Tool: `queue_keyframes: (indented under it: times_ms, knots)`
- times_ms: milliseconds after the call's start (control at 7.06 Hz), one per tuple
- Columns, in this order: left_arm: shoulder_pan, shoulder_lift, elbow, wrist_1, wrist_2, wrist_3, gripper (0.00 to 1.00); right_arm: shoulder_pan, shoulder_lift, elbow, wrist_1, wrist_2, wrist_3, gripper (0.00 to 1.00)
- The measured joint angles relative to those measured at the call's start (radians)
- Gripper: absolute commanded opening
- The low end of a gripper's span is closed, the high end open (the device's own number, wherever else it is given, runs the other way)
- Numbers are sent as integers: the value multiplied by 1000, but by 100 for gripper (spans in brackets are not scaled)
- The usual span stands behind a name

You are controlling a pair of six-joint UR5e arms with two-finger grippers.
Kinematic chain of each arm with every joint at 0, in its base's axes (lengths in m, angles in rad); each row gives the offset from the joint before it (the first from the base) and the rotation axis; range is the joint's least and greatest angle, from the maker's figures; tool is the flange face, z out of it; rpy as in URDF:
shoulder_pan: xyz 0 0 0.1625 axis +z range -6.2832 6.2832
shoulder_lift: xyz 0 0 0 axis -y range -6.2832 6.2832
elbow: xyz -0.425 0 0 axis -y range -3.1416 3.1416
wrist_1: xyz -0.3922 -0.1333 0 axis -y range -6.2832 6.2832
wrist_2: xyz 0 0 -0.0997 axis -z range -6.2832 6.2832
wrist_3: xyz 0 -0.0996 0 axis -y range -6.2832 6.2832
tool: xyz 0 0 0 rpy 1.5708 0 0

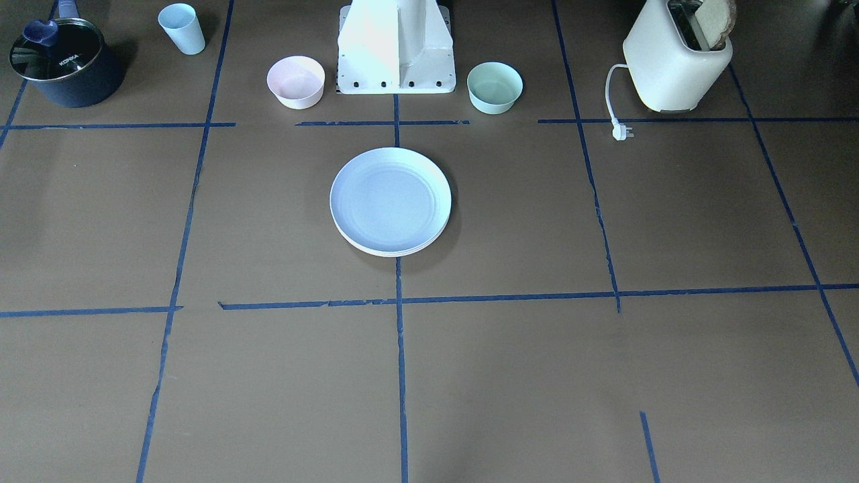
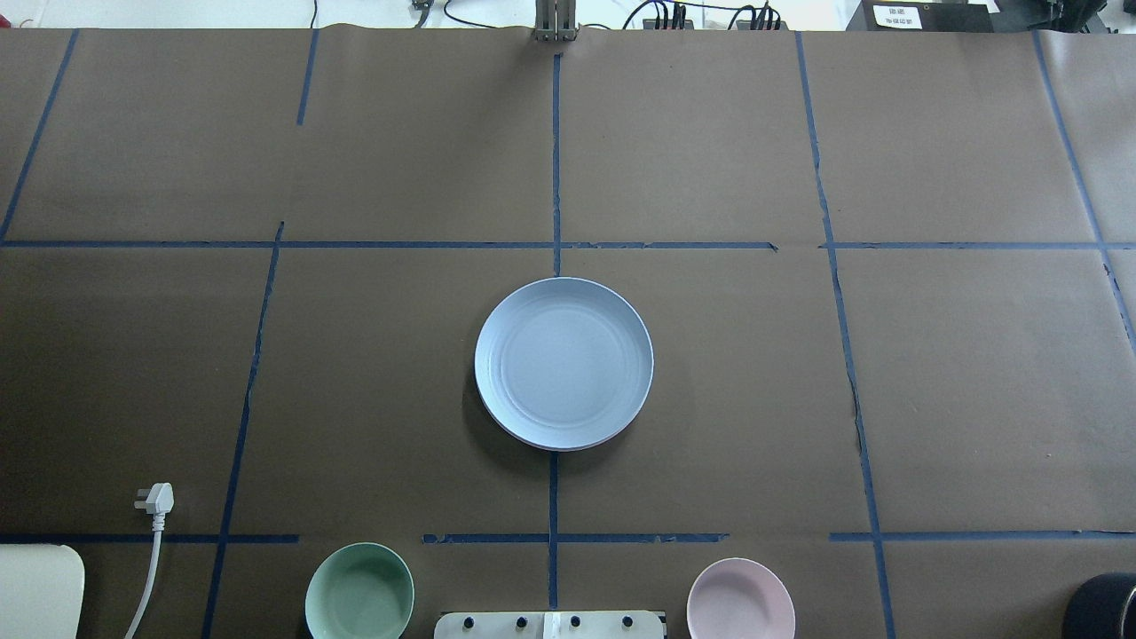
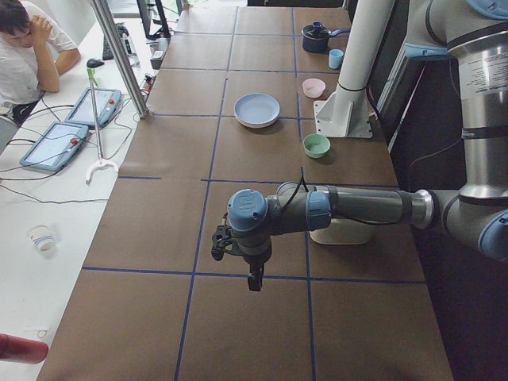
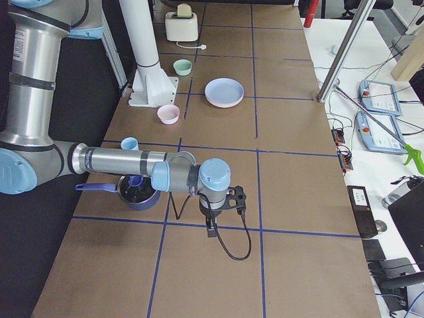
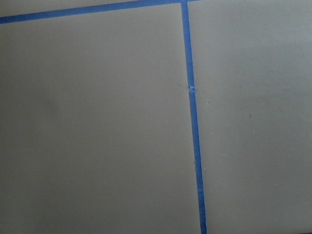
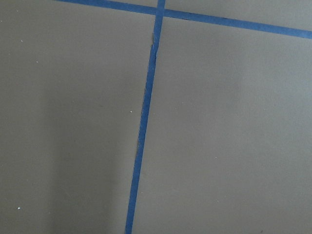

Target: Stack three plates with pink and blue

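Observation:
The pale blue plate [image 1: 390, 199] lies on top of a stack at the table's middle, also in the overhead view [image 2: 564, 359]. A pale rim [image 1: 396, 253] shows under it; the lower plates are otherwise hidden. My left gripper [image 3: 254, 279] hangs over bare table far from the stack, seen only in the left side view. My right gripper [image 4: 211, 228] hangs over bare table near the pot, seen only in the right side view. I cannot tell if either is open or shut. The wrist views show only paper and blue tape.
A small pink bowl [image 1: 296, 81] and a mint bowl [image 1: 494, 86] flank the robot base [image 1: 396, 47]. A blue cup [image 1: 182, 27] and a dark pot [image 1: 64, 62] stand on one side, a toaster [image 1: 678, 57] with its plug [image 1: 623, 131] on the other.

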Motion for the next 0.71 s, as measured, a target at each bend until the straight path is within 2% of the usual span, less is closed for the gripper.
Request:
queue_keyframes:
  times_ms: [708]
  knots:
    - [0,9,-2,-5,-2,1,100,0,-1,-1,0,0,0,100]
